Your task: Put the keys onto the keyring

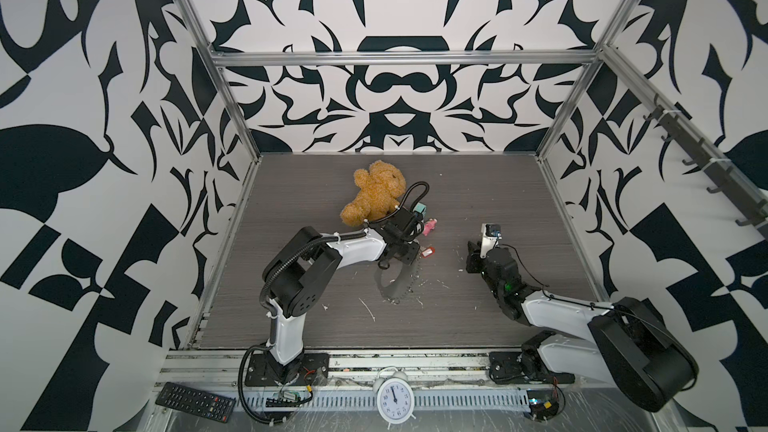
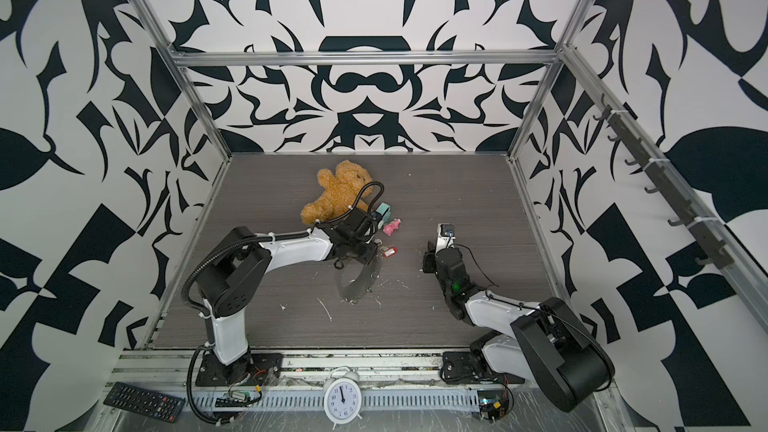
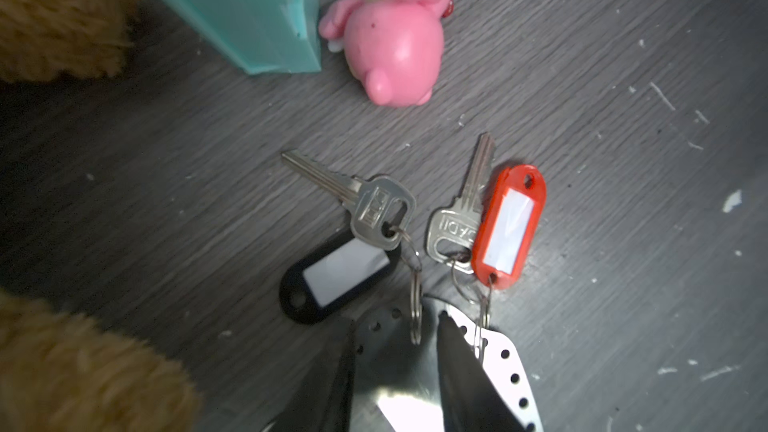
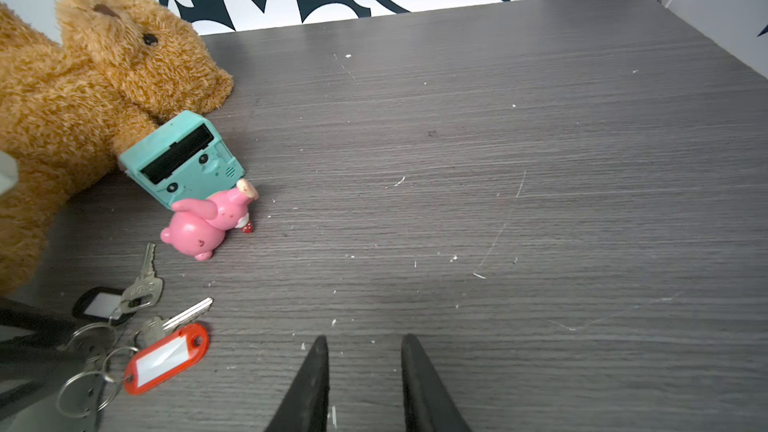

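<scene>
Left gripper [image 3: 395, 320] part-closed astride strap [image 3: 399, 367], grip not discernible, likely steadying keyring [image 3: 415, 309] at its fingertips; red-tagged key [image 3: 509, 226] and black-tagged key [image 3: 336, 274] flat just beyond, seemingly threaded; right gripper [image 4: 361, 338] spread, empty, well aside.

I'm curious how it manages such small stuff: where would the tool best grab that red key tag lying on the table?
Probably take the red tag by its rounded free end, the one with the small hole, coming straight down and closing across its narrow width. It lies flat on the table, and its keyring and the silver key crowd the opposite end.
</scene>
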{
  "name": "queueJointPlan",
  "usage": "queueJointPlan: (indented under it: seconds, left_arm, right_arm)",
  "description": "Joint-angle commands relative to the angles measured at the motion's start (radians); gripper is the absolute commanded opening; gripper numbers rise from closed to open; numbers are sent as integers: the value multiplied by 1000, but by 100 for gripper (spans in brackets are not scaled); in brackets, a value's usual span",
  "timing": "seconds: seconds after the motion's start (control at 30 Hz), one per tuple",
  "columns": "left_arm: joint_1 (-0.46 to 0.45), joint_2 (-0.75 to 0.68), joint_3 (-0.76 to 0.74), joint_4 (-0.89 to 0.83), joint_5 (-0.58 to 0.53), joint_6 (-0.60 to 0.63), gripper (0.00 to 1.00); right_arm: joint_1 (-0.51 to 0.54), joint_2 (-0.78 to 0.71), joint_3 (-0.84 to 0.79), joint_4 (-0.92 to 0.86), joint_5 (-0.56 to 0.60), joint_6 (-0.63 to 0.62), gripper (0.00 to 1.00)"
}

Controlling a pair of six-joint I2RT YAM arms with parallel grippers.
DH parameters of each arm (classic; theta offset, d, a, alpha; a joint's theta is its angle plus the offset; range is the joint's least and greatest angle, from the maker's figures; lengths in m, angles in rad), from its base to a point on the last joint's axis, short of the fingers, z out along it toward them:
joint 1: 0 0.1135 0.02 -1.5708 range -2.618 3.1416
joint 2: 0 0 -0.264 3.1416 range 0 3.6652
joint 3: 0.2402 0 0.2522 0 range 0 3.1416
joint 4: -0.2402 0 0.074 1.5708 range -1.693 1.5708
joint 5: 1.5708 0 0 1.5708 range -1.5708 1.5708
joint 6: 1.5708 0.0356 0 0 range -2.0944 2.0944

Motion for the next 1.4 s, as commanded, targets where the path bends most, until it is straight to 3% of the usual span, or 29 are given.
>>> queueJointPlan:
  seconds: [0.0,0.57,0.77,1.0,1.37]
  left_arm:
    - [4,17,27,-30,5,8,31]
    - [4,51,68,-42,18,27,23]
    - [4,-41,-12,28,-10,22,34]
    - [-15,-130,-52,31,59,21,34]
    - [-27,-34,24,-41,122,38,28]
  right_arm:
    - [-4,-3,22,9,-19,-11,32]
    - [-4,-28,3,15,-38,-11,33]
    - [-4,-23,9,7,-44,-16,34]
    - [-3,-25,4,16,-45,-18,34]
    - [-4,-27,4,11,-47,-19,35]
